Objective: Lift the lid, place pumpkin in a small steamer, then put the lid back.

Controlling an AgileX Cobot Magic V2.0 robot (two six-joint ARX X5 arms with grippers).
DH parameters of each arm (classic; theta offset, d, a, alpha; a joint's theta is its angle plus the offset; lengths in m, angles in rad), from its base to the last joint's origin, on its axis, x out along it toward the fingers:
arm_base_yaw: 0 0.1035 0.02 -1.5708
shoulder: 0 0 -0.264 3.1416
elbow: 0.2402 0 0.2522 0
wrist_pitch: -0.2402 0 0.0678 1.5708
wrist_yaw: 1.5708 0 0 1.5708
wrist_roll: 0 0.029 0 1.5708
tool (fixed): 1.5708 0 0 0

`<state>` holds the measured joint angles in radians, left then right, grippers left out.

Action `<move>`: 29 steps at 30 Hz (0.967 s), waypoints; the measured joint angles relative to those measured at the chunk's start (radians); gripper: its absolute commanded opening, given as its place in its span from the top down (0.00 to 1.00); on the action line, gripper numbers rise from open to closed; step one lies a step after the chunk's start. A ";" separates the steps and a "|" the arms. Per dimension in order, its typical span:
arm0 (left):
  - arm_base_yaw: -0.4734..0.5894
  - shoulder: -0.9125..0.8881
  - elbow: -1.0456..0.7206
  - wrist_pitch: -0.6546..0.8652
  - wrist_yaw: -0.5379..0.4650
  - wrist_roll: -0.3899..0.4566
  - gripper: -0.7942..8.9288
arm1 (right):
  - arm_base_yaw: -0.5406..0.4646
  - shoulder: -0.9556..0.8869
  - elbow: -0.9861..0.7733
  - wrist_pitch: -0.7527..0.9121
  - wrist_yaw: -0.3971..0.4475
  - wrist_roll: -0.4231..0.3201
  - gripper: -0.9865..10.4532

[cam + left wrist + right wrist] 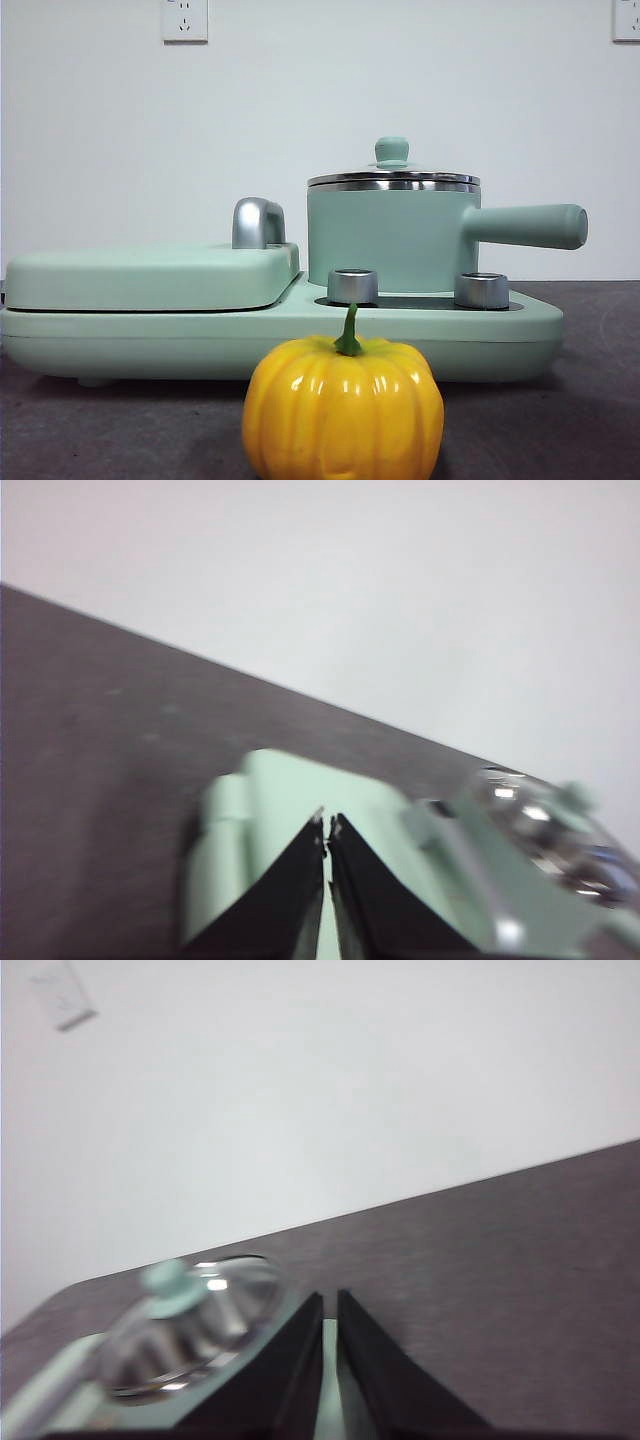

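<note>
Lid [392, 176] sits on the small steamer [390, 238], mint knob [391, 150] up top, untouched. Steamer's on the appliance base [500, 335], behind 2 silver dials [352, 285]. Pumpkin [343, 408] waits on the table [590, 410] in front of the base, nothing near it. Neither arm shows in the front view; both are held back, pointing about level.

Left gripper [327, 825]: jaws pressed together, holding nothing, short of the flat griddle cover [290, 800]. Right gripper [330, 1300]: jaws almost shut, a thin slit between them, empty, well short of the lid [195, 1325].

Step 1, as I read it: lid off. Right gripper's closer, so open wide, come down centred on the knob, pinch it low, lift straight up, no dragging the pot.

Hard to read: both wrist views blurred, pumpkin's base cut off by the frame edge, steamer's inside hidden.
</note>
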<state>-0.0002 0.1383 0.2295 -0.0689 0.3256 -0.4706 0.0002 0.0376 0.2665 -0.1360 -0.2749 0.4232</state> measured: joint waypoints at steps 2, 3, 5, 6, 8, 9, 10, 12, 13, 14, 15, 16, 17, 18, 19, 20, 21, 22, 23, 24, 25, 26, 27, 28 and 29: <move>-0.008 0.040 0.047 -0.001 0.042 -0.007 0.89 | 0.000 0.030 0.066 -0.060 -0.046 0.002 0.90; -0.012 0.062 0.072 0.000 0.063 -0.012 0.89 | 0.000 0.050 0.100 -0.094 -0.074 0.002 0.90; -0.021 0.099 0.119 -0.001 0.098 -0.016 0.89 | 0.000 0.089 0.161 -0.158 -0.137 0.000 0.90; -0.025 0.118 0.143 0.000 0.114 -0.016 0.89 | 0.000 0.112 0.192 -0.190 -0.170 -0.004 0.90; -0.034 0.151 0.186 0.000 0.144 -0.017 0.89 | 0.000 0.156 0.247 -0.234 -0.222 -0.024 0.90; -0.037 0.171 0.210 0.000 0.162 -0.017 0.89 | 0.000 0.179 0.275 -0.253 -0.245 -0.038 0.90; -0.041 0.188 0.232 0.000 0.182 -0.017 0.89 | 0.000 0.203 0.304 -0.268 -0.266 -0.056 0.89; -0.047 0.229 0.280 0.000 0.228 -0.017 0.89 | 0.000 0.249 0.357 -0.298 -0.302 -0.091 0.90; -0.047 0.246 0.300 0.000 0.253 -0.017 0.89 | 0.000 0.269 0.378 -0.312 -0.316 -0.108 0.90; -0.049 0.266 0.321 -0.001 0.279 -0.017 0.89 | 0.000 0.290 0.399 -0.328 -0.333 -0.122 0.89; -0.051 0.286 0.342 -0.002 0.306 -0.018 0.89 | 0.000 0.312 0.421 -0.347 -0.349 -0.138 0.89; -0.054 0.315 0.369 -0.002 0.345 -0.018 0.89 | 0.000 0.343 0.449 -0.372 -0.372 -0.159 0.89; -0.056 0.337 0.389 -0.002 0.374 -0.019 0.89 | 0.000 0.367 0.469 -0.393 -0.390 -0.173 0.89; -0.060 0.364 0.412 -0.003 0.401 -0.019 0.89 | 0.000 0.394 0.492 -0.415 -0.409 -0.191 0.89; -0.064 0.391 0.434 -0.003 0.422 -0.019 0.89 | 0.000 0.421 0.514 -0.435 -0.429 -0.207 0.90; -0.068 0.414 0.453 -0.004 0.434 -0.020 0.89 | 0.000 0.442 0.531 -0.450 -0.445 -0.218 0.89; -0.074 0.441 0.476 -0.012 0.440 -0.020 0.89 | 0.000 0.464 0.549 -0.461 -0.464 -0.229 0.89; -0.080 0.468 0.499 -0.020 0.442 -0.019 0.89 | 0.000 0.484 0.564 -0.467 -0.480 -0.238 0.89; -0.086 0.492 0.520 -0.029 0.442 -0.019 0.89 | 0.000 0.500 0.576 -0.467 -0.491 -0.243 0.89; -0.091 0.513 0.538 -0.042 0.443 -0.018 0.89 | 0.000 0.513 0.587 -0.467 -0.498 -0.246 0.89; -0.099 0.542 0.564 -0.056 0.444 -0.013 0.89 | 0.000 0.527 0.599 -0.467 -0.507 -0.253 0.90; -0.105 0.564 0.580 -0.066 0.444 -0.006 0.89 | 0.000 0.535 0.605 -0.467 -0.508 -0.257 0.89; -0.113 0.586 0.596 -0.082 0.444 0.009 0.89 | 0.000 0.539 0.608 -0.466 -0.508 -0.262 0.89; -0.119 0.607 0.612 -0.105 0.444 0.026 0.89 | 0.000 0.540 0.608 -0.466 -0.508 -0.264 0.89; -0.125 0.623 0.625 -0.126 0.444 0.042 0.88 | 0.000 0.540 0.608 -0.467 -0.508 -0.265 0.89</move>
<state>-0.1249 0.7612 0.8543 -0.1944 0.7700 -0.4282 0.0002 0.5777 0.8745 -0.6029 -0.7826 0.1581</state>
